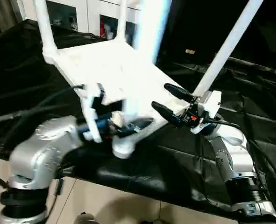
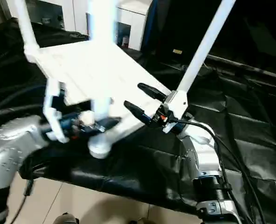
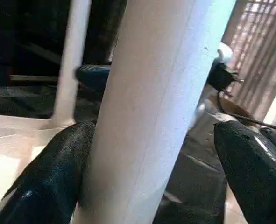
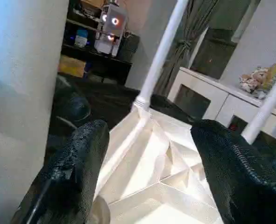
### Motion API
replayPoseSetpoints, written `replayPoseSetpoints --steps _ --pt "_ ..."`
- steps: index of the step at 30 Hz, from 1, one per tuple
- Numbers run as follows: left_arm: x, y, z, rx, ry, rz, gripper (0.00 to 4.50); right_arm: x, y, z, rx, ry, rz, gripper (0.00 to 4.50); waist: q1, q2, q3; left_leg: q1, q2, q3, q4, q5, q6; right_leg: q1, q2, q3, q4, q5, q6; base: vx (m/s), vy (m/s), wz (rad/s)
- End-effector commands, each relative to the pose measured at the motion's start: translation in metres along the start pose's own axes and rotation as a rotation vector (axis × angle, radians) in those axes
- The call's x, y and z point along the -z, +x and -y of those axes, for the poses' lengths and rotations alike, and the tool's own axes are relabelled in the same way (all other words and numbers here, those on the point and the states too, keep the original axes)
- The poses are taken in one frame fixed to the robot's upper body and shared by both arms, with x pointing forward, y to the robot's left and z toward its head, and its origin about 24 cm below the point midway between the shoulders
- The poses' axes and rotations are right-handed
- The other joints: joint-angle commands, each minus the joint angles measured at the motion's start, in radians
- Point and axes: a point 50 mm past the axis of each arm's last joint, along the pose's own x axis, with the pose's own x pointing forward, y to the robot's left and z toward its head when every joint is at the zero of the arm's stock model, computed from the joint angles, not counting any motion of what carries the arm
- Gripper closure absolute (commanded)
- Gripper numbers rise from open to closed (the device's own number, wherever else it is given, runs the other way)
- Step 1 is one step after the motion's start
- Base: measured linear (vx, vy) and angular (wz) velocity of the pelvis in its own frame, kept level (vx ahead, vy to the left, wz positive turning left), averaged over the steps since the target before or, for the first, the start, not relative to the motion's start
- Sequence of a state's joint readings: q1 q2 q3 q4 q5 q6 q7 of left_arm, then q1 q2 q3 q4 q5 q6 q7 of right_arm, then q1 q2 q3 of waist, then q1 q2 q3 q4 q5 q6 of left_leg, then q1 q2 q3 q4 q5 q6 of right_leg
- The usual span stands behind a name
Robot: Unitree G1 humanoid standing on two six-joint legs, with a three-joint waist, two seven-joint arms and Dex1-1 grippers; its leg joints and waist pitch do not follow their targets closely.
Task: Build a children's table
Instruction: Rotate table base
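Where legs (image 1: 224, 51) rise, black drape (image 1: 184, 158) around.

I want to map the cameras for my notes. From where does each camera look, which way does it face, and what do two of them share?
Left eye view: head, looking down at the table top; both forearms show.
Right eye view: same scene, slightly offset; right hand open.
Left wrist view: along the left hand, its fingers either side of the near leg.
Right wrist view: along its own fingers at the ribbed underside.
Shared: the near leg.
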State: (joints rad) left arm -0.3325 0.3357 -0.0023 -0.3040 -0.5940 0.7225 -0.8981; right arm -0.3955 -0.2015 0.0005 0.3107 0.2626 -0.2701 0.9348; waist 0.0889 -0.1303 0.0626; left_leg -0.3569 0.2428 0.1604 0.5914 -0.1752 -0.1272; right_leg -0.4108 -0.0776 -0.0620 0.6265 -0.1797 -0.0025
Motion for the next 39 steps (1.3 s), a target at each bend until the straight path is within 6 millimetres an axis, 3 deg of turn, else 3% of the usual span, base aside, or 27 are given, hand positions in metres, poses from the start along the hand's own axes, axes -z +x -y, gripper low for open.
replayPoseSetpoints --steps 1,3,7,10,14,18,22,23,34,39 --pt "-0.006 0.012 0.008 0.060 0.027 0.009 0.09 0.015 -0.008 0.005 0.045 0.000 -0.124 1.27 -0.003 0.022 -0.065 0.002 -0.016 0.021 -0.073 -0.200 -0.022 0.050 -0.031 0.035 -0.066 -0.192 -0.152 0.000 0.000 0.00" --pt "-0.010 0.019 0.011 0.080 0.024 0.036 0.09 0.035 -0.018 0.017 0.222 -0.016 -0.255 1.27 -0.004 0.015 -0.065 0.003 -0.018 0.024 -0.071 -0.201 -0.036 0.048 -0.032 0.035 -0.069 -0.220 -0.143 0.000 0.000 0.00" --pt "-0.013 0.033 0.018 0.134 0.013 0.071 0.09 0.055 -0.032 0.025 0.396 0.085 -0.355 1.27 -0.005 0.015 -0.069 0.000 -0.020 0.023 -0.067 -0.201 -0.036 0.051 -0.030 0.036 -0.065 -0.214 -0.119 0.000 0.000 0.00" --pt "-0.013 0.045 0.026 0.193 -0.001 0.082 0.09 0.061 -0.036 0.028 0.438 0.063 -0.405 1.27 -0.003 0.019 -0.072 0.002 -0.019 0.024 -0.065 -0.180 -0.034 0.050 -0.029 0.036 -0.061 -0.163 -0.130 0.000 0.000 0.00" --pt "-0.012 0.054 0.030 0.234 -0.005 0.076 0.09 0.068 -0.038 0.035 0.520 0.038 -0.479 1.27 -0.007 0.014 -0.075 -0.003 -0.023 0.026 -0.061 -0.134 -0.038 0.055 -0.026 0.035 -0.052 -0.096 -0.140 0.000 0.000 0.00" --pt "-0.010 0.068 0.034 0.264 -0.004 0.068 0.09 0.074 -0.048 0.052 0.768 -0.047 -0.575 1.27 -0.005 0.011 -0.074 -0.002 -0.026 0.031 -0.058 -0.121 -0.041 0.055 -0.024 0.038 -0.052 -0.098 -0.131 0.000 0.000 0.00" --pt "-0.010 0.070 0.033 0.260 -0.002 0.067 0.09 0.072 -0.050 0.056 0.828 -0.060 -0.562 1.27 -0.006 0.012 -0.073 -0.002 -0.026 0.032 -0.058 -0.148 -0.042 0.055 -0.023 0.039 -0.055 -0.128 -0.112 0.000 0.000 0.00" --pt "-0.009 0.071 0.031 0.246 0.007 0.061 0.09 0.074 -0.053 0.058 0.853 -0.064 -0.577 1.27 -0.008 0.018 -0.074 0.000 -0.026 0.032 -0.057 -0.160 -0.042 0.052 -0.023 0.039 -0.058 -0.140 -0.108 0.000 0.000 0.00" --pt "-0.008 0.072 0.021 0.217 0.029 0.041 0.09 0.087 -0.075 0.063 0.949 -0.082 -0.751 1.27 -0.014 0.012 -0.072 -0.001 -0.025 0.031 -0.056 -0.220 -0.042 0.045 -0.021 0.037 -0.067 -0.231 -0.103 0.000 0.000 0.00" --pt "-0.007 0.072 0.020 0.220 0.034 0.039 0.09 0.095 -0.062 0.052 0.831 0.015 -0.741 1.27 -0.017 0.012 -0.072 -0.003 -0.024 0.031 -0.055 -0.239 -0.033 0.043 -0.022 0.037 -0.068 -0.249 -0.106 0.000 0.000 0.00"
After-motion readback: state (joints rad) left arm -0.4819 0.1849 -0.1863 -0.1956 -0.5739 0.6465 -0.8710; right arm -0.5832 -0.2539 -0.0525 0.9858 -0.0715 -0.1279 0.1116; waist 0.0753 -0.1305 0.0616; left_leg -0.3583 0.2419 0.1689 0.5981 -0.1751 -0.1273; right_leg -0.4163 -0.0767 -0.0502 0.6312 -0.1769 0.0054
